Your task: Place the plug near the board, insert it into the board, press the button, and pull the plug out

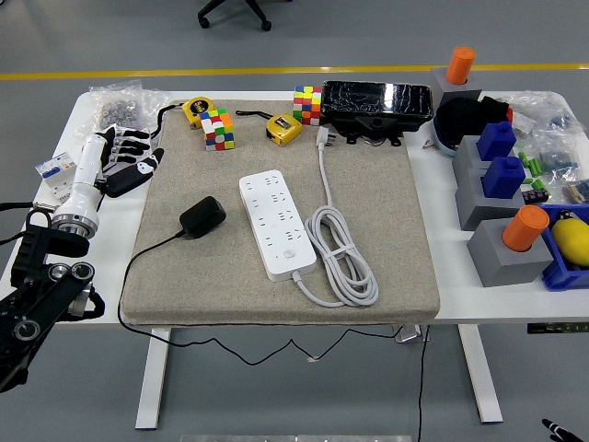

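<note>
A black plug adapter [202, 217] lies on the grey mat [386, 276], its thin black cord trailing off the mat's left front. Just right of it lies the white power strip [277, 224], its round button [289, 255] near the front end and its coiled white cable [340, 253] alongside. My left hand [126, 161] hovers at the mat's far left edge, fingers spread, holding nothing, well back and left of the plug. Only the fingertips of the right hand show.
Two colour cubes [217, 128] [307, 104], two yellow tape measures [283, 128] and a black wrapped box [377, 101] line the mat's back. Grey blocks with blue and orange pieces [502, 180] stand on the right. A bag of small parts [115, 101] lies back left.
</note>
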You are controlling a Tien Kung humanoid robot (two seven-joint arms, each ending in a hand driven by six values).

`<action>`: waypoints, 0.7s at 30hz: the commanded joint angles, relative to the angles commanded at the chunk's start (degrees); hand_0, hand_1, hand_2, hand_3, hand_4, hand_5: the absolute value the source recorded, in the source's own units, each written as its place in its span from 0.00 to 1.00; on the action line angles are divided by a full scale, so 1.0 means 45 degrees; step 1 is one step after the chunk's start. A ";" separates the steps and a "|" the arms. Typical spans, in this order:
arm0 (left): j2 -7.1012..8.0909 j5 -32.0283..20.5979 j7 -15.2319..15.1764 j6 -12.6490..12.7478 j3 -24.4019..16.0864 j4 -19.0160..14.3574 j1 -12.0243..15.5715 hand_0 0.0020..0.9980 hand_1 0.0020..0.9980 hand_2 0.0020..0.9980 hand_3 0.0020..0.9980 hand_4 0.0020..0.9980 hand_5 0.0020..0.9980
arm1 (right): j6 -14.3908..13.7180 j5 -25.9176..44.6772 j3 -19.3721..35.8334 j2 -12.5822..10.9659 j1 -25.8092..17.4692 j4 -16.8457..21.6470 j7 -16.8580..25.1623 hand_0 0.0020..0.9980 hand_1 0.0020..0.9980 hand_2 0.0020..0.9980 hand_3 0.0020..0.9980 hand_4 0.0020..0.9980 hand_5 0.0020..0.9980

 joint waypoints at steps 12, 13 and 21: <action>0.0015 0.0091 0.0180 -0.0144 0.0144 -0.0059 0.0100 0.52 0.58 0.55 0.58 0.77 0.28 | 0.0000 0.0029 -0.0003 0.0022 -0.0021 -0.0034 -0.0018 0.54 0.65 0.66 0.56 0.91 0.42; 0.0007 0.0098 0.0184 -0.0147 0.0142 -0.0066 0.0108 0.52 0.58 0.55 0.58 0.77 0.28 | 0.0004 0.0039 -0.0018 0.0031 -0.0029 -0.0052 -0.0024 0.54 0.65 0.66 0.56 0.91 0.42; 0.0051 0.0117 0.0259 -0.0234 0.0099 -0.0056 0.0270 0.52 0.58 0.55 0.58 0.77 0.28 | 0.0005 0.0037 -0.0024 0.0045 -0.0030 -0.0015 -0.0038 0.54 0.65 0.66 0.56 0.91 0.42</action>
